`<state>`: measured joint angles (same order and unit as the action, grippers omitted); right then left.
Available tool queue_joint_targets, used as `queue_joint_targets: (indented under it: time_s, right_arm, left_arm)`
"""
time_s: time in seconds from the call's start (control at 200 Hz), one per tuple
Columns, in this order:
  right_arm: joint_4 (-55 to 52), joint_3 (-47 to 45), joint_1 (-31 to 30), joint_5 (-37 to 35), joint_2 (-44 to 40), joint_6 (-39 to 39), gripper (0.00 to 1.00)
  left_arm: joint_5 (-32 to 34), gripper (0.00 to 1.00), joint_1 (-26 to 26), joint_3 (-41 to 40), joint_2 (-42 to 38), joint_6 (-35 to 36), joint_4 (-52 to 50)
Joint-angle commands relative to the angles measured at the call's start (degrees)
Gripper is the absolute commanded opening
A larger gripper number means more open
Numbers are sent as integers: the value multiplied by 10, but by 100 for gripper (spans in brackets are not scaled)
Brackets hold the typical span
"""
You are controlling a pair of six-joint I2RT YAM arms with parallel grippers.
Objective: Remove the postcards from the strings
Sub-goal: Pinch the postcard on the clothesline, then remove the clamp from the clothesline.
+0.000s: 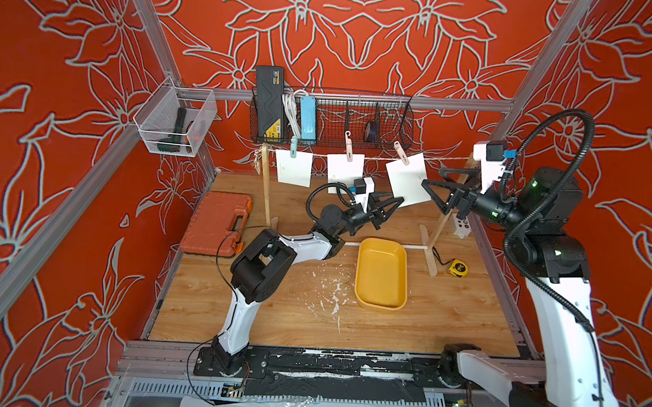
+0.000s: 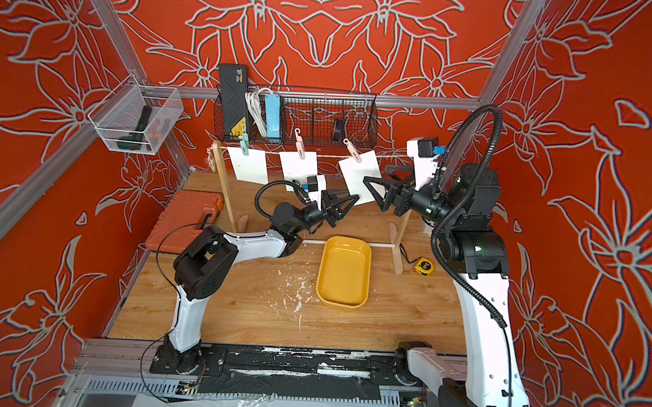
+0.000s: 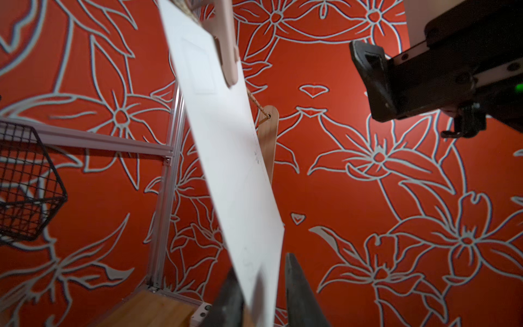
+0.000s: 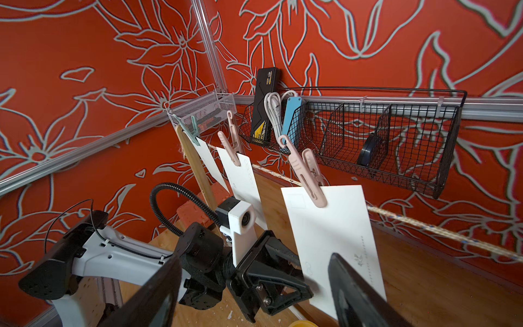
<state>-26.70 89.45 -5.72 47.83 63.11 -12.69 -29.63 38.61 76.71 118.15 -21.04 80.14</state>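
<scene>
Right end effector (image 1: 432, 177) agape, aloft

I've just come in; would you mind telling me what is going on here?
Two robot arms are working at a string of postcards. All three hang pinned: the teal-pinned postcard, the middle postcard and the tilted postcard. The left end effector is closing on the tilted postcard's lower corner. The right end effector is open close beside that card, whose pink clothespin is clamped on the string. The yellow tray holds no cards.
</scene>
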Motion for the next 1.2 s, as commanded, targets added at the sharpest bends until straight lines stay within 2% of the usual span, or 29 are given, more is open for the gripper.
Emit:
queue_joint_targets:
  time_s: [0.0, 0.115, 0.195, 0.686, 1.196]
  right_arm:
    - [-5, 11, -3, -9, 8, 13, 81]
    - [-13, 20, -3, -7, 21, 19, 81]
    - [-24, 34, -3, 3, 33, 27, 80]
    - [-160, 240, -2, 81, 183, 115, 75]
    - [-178, 414, -3, 159, 341, 79, 67]
  left_arm:
    - [-8, 12, -1, -1, -21, 10, -1]
    - [-9, 1, -6, -9, -36, 18, -15]
    - [-16, 0, -11, -6, -46, 16, -36]
    - [-41, 0, -29, -8, -102, 41, -145]
    - [-55, 0, -40, -24, -112, 40, -154]
